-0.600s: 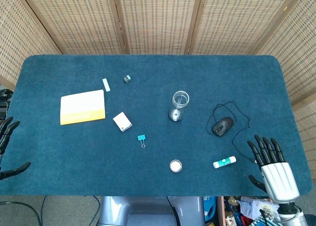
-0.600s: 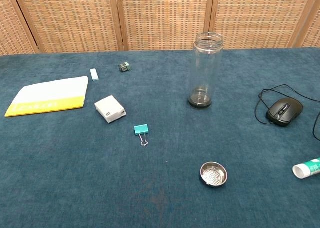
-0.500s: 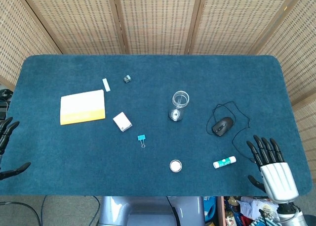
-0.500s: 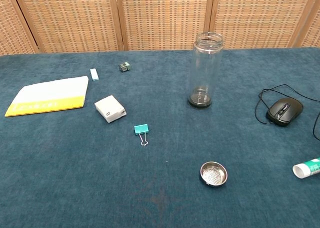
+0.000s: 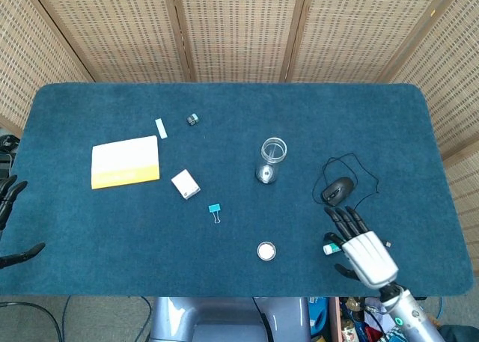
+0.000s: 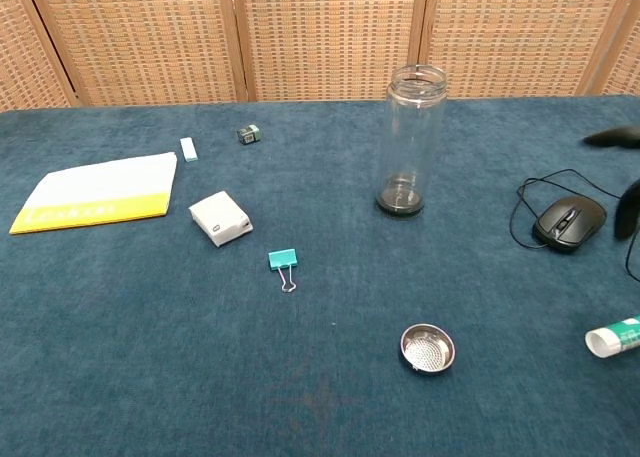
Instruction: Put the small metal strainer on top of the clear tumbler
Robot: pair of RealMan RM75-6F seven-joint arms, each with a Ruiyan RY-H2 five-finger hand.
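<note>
The small metal strainer (image 5: 266, 251) (image 6: 428, 348) lies bowl-up on the blue cloth near the front edge. The clear tumbler (image 5: 272, 159) (image 6: 409, 141) stands upright behind it, open-topped and empty. My right hand (image 5: 358, 248) hovers right of the strainer with fingers spread and nothing in it, covering part of the glue stick; only dark fingertips (image 6: 613, 137) enter the chest view at the right edge. My left hand (image 5: 10, 222) shows at the far left edge, fingers apart and empty.
A black mouse (image 5: 338, 190) (image 6: 568, 221) with its cord lies right of the tumbler. A glue stick (image 6: 614, 336) sits front right. A teal binder clip (image 5: 215, 211), white box (image 5: 185, 184), yellow-white pad (image 5: 126, 162), eraser (image 5: 161, 128) and small cube (image 5: 193, 119) lie to the left.
My right hand has moved left and inward from the table's front right corner, over the glue stick and toward the strainer. Its fingertips now show in the chest view. Objects are unmoved.
</note>
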